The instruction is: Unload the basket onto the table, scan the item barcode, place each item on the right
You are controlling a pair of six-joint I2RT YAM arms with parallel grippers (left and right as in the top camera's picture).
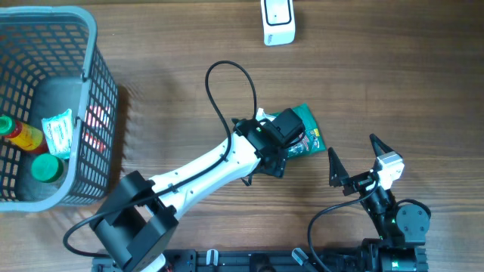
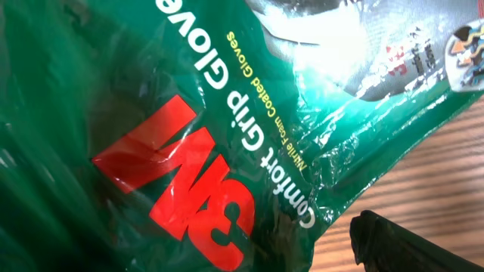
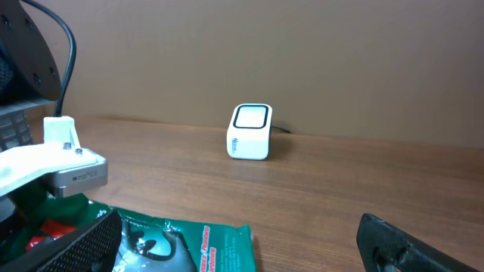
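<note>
Overhead, the green glove packet (image 1: 308, 134) lies flat mid-table directly under the left gripper (image 1: 289, 142), whose jaws are spread wide over it with nothing gripped yet. The right gripper (image 1: 353, 151), also wide and empty, sits just beside; the scanner (image 1: 278, 21) stands well beyond.

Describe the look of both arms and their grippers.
The left arm has white links, black joints and a thin black cable looping off its wrist. The right arm is mostly black with a white wrist block; the right gripper has black, pointed fingers.
</note>
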